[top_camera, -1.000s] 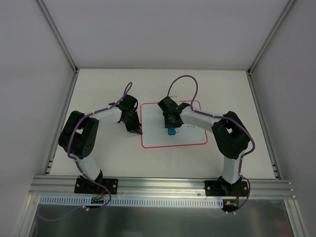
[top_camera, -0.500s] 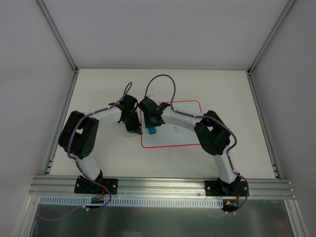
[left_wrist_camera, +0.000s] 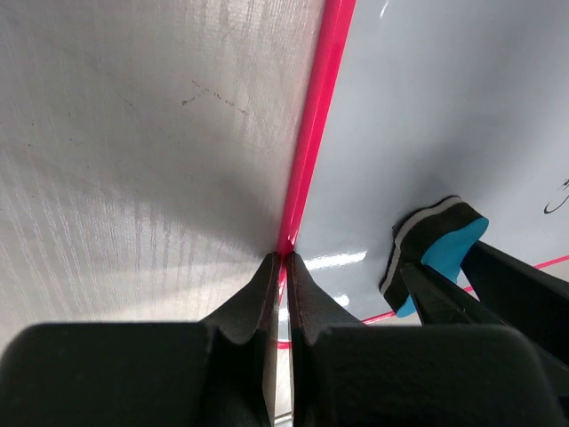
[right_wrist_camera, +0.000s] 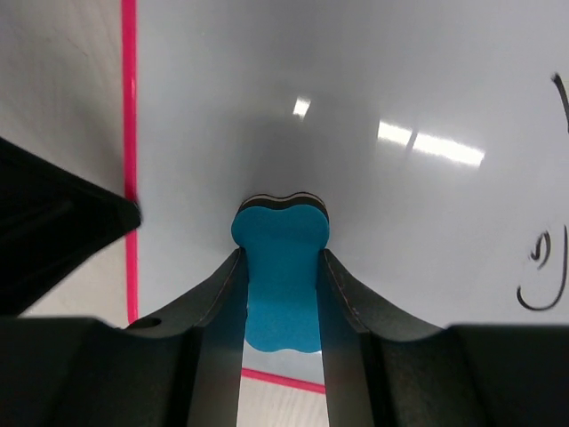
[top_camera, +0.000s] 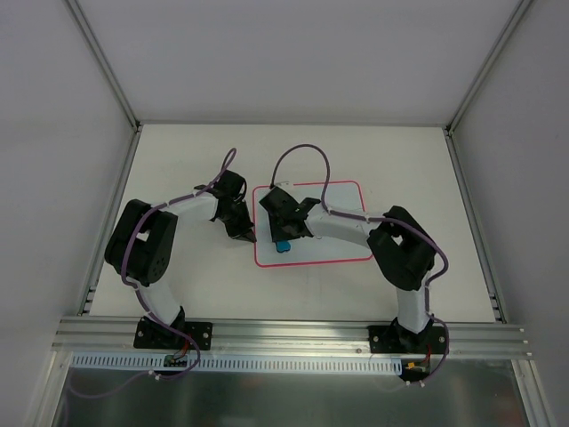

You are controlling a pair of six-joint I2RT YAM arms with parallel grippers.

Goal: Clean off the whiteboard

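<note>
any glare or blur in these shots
Right wrist: bright glare patches on the whiteboard, soft shadow ahead of the eraser, pen marks at the right edge slightly blurred. Left wrist: small glints on the whiteboard beside the left end effector. Top external: even light, no glare.

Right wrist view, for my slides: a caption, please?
Right gripper holds a blue eraser to the whiteboard, with scribbles at right.

The whiteboard's left part is taken by the right gripper and the eraser; the right half is left free.
</note>
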